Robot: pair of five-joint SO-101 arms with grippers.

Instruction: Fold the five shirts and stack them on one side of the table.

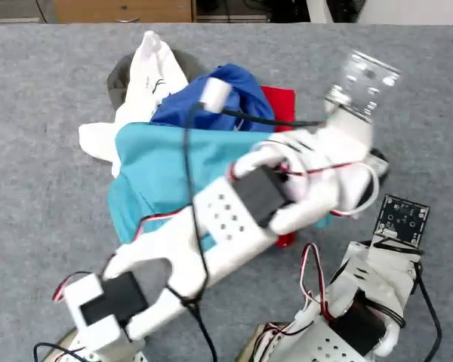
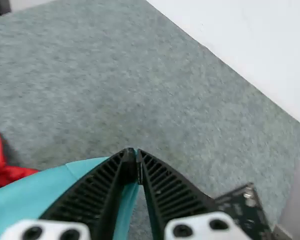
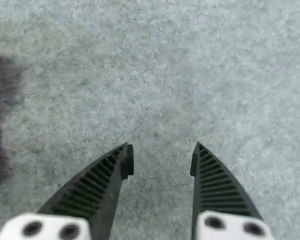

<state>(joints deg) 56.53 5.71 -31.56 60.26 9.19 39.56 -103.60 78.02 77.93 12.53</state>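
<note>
At the near edge, the right gripper (image 3: 161,160) hangs over the bare grey table (image 3: 190,75), its 2 fingers spread wide with nothing between them. The left arm (image 1: 226,219) stretches from the near left corner across the heap. The left gripper (image 2: 135,157) is pinched tight on an edge of the teal shirt (image 1: 162,170), which lies on top. Beyond it sit the blue shirt (image 1: 226,94) and the red shirt (image 1: 281,102) beside it. The white shirt (image 1: 147,75) and dark grey shirt (image 1: 121,75) lie farthest back. All 5 are heaped mid-table.
</note>
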